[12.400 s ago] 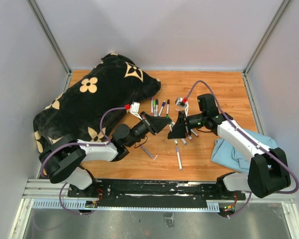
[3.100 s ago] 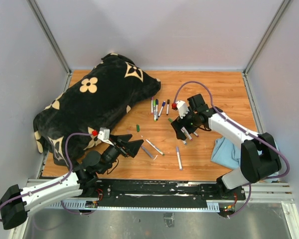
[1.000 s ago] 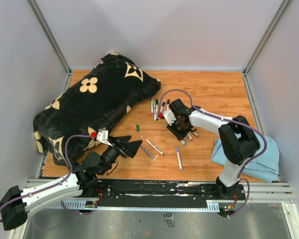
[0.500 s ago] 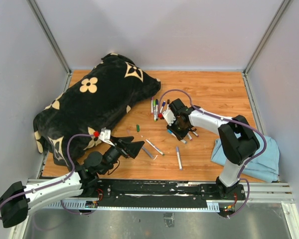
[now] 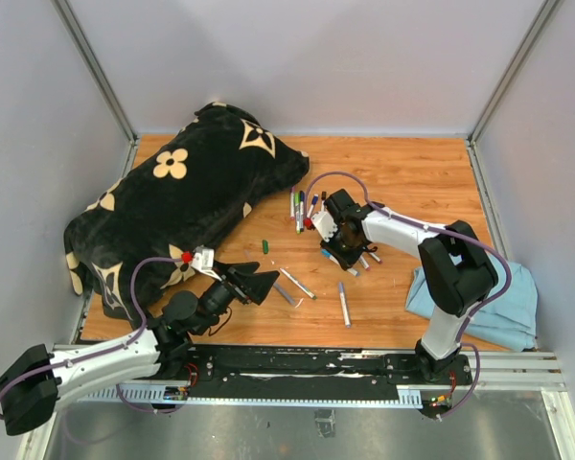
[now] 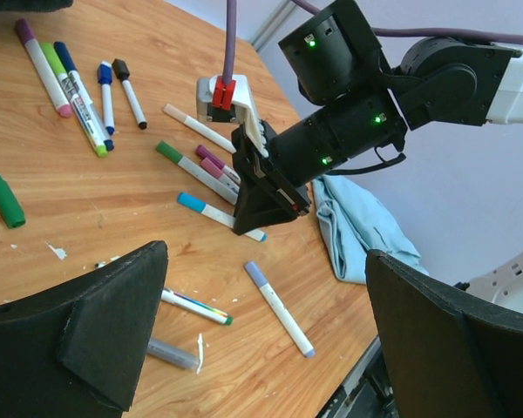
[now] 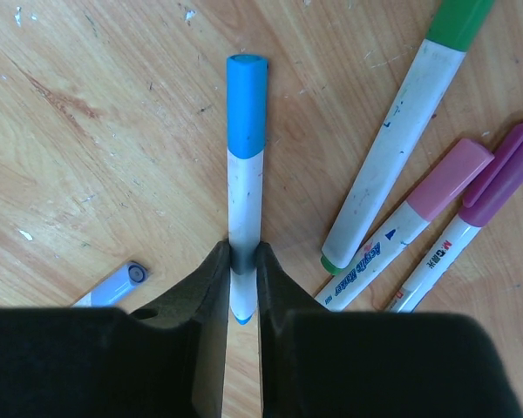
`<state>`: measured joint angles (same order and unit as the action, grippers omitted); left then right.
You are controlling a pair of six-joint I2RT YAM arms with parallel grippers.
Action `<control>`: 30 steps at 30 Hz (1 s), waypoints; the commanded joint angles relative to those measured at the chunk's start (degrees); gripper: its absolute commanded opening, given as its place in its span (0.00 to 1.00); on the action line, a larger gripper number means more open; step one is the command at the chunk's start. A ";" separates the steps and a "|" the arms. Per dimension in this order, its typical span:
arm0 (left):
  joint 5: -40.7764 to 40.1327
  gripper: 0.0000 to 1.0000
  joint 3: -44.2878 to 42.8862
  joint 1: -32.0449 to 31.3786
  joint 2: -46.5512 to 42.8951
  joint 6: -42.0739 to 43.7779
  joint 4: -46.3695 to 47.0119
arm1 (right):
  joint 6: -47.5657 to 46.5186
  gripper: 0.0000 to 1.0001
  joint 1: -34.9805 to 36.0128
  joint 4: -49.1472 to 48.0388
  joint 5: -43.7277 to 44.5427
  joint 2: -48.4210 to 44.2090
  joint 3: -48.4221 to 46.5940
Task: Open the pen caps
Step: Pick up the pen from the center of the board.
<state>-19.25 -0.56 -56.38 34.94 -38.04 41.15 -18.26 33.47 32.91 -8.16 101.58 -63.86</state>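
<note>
Presently the right claw (image 7: 242,266) is pinched almost shut on the white barrel of a blue-capped marker (image 7: 244,200), gripping close to its tail end. The marker lies flat on the wooden table (image 5: 412,172) and points away from the claw. Its blue cap (image 7: 247,100) is on, well clear of the fingers.

Just right of it in the wrist view, three more markers fan out. Green cap (image 7: 458,17), pink cap (image 7: 458,178) and purple cap (image 7: 504,165) are all seated on their barrels. These lie near the held marker but do not touch it.

Nearer the arms' bases, a marker with a lavender cap (image 6: 256,273) lies apart from the others, cap on.

Farther back, a row of capped markers (image 5: 304,206) lies side by side near the black flower-patterned cushion (image 5: 172,192). From the left wrist view their caps read purple, green, blue, blue and black.

One loose green cap (image 5: 265,246) lies alone on the wood, between the cushion and the right claw. A thin white marker with a green tip (image 6: 196,306) lies near the left claw.

The left claw (image 5: 259,280) stands wide open and has hold of nothing. It hovers well above the near-left part of the table, and its fingers (image 6: 96,340) face the right claw.

A blue cloth (image 5: 513,297) sits crumpled at the near-right corner.
</note>
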 commanded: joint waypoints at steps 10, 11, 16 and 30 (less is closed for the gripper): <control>3.09 0.99 2.27 -0.09 6.89 -2.89 13.23 | -1.08 0.01 -0.12 0.53 -4.36 -2.59 -0.28; 4.17 0.99 2.12 0.33 7.83 -3.10 14.27 | -1.01 0.01 -0.27 0.43 -4.63 -2.92 -0.26; 11.01 0.99 1.63 4.84 14.59 -6.79 20.94 | -0.88 0.01 -1.13 -0.25 -6.23 -4.97 0.18; 21.06 0.99 0.70 12.08 28.12 -12.50 36.01 | -0.09 0.01 -3.80 -1.44 -12.79 -9.67 1.17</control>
<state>-2.28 -0.51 -45.65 59.53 -48.84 69.43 -18.41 30.74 31.88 -18.00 93.95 -63.44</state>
